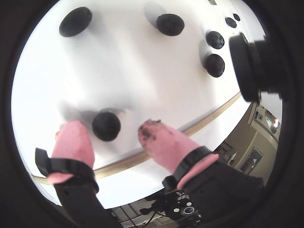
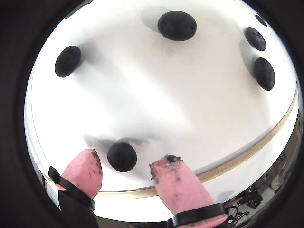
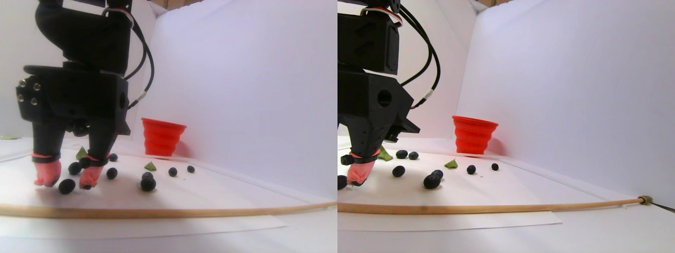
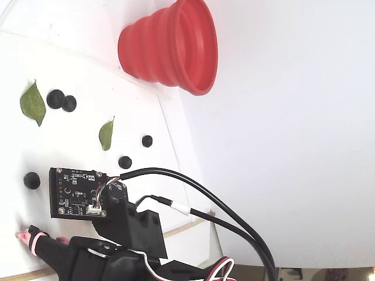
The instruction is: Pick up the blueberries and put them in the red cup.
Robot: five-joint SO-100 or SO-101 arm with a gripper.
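Wrist views: the gripper (image 1: 123,130) is spread wide, its pink fingertips (image 2: 85,168) either side of one berry (image 1: 106,126) on the white sheet (image 1: 142,71), not pinching it. Stereo pair: more berries (image 3: 148,183) lie scattered before the red cup (image 3: 162,136). Fixed view: the cup stands beyond two leaves (image 4: 106,133).

Berries spread on the sheet, cup at the back.

From the red cup (image 3: 163,136) in the stereo pair view, I see the blueberries (image 3: 148,183) lying in front and to its left on the table (image 3: 221,184), two leaves (image 3: 150,166) among them. One berry (image 1: 106,126) sits between my gripper (image 1: 113,134) fingertips in both wrist views, nearest the table's front edge.
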